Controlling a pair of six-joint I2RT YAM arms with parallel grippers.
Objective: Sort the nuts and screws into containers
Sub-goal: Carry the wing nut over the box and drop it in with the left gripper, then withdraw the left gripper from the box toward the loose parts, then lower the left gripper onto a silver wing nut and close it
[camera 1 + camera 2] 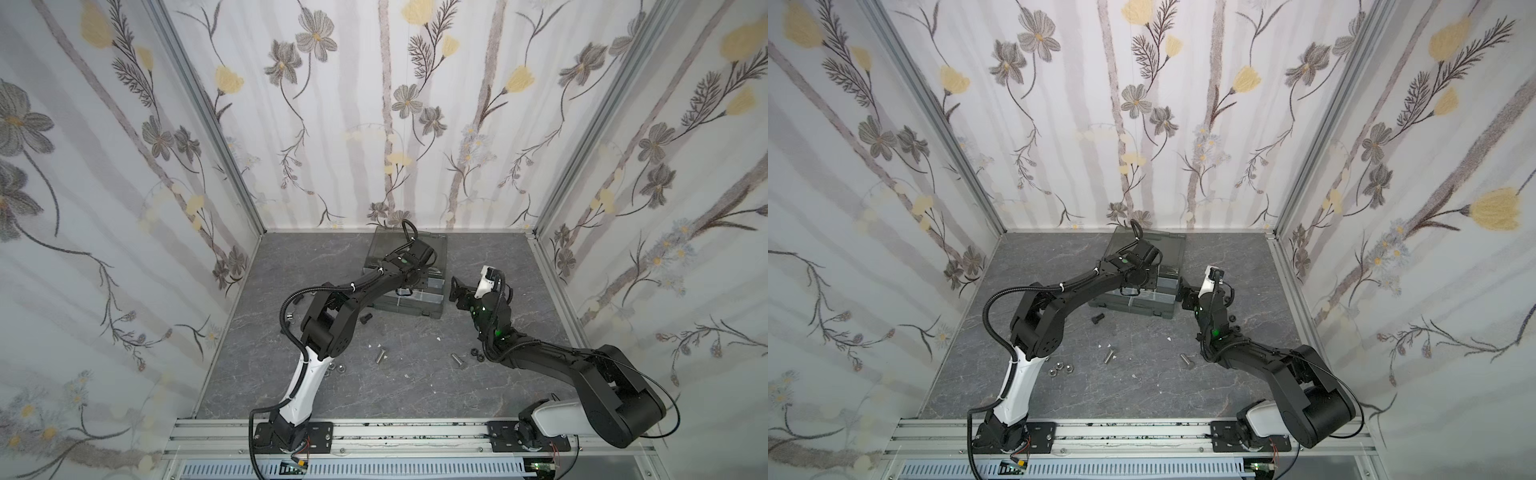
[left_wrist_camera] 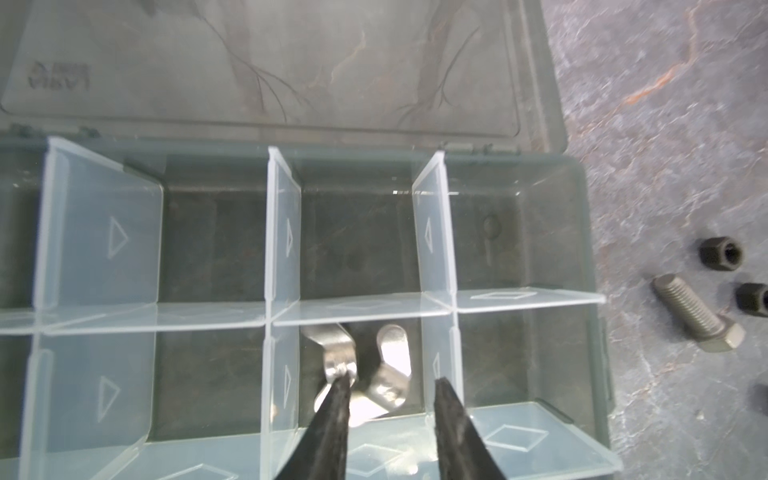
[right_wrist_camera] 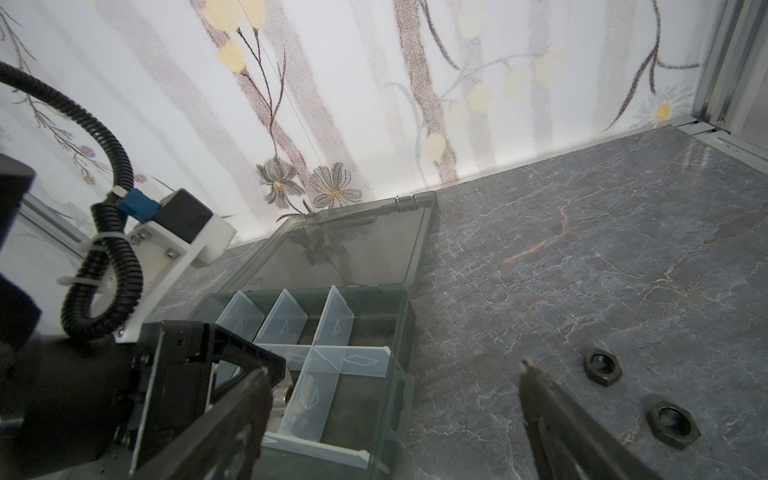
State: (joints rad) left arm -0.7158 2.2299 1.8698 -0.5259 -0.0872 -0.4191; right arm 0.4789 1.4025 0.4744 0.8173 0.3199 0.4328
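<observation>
The containers are compartments of a dark grey-green case (image 2: 590, 232) split by pale dividers, its smoky lid (image 2: 266, 62) lying open. My left gripper (image 2: 392, 378) hangs over one compartment, open, its fingers apart above silver wing nuts (image 2: 392, 357) lying on the floor; one fingertip (image 2: 341, 384) is at a wing nut's body. In both top views the left wrist (image 1: 409, 259) covers the case (image 1: 1138, 309). My right gripper (image 3: 394, 369) stands open and empty beside the case's right end (image 1: 457, 291). Two black nuts (image 3: 602, 368) lie near it. Silver screws (image 1: 379, 356) (image 1: 457, 359) lie on the table.
A black screw (image 1: 365, 319) lies just in front of the case. Silver nuts (image 1: 1059, 369) sit beside the left arm's white link. A silver screw (image 2: 698, 318) and black nuts (image 2: 721, 253) lie right of the case. White flecks (image 1: 437, 339) dot the grey table. Flowered walls enclose three sides.
</observation>
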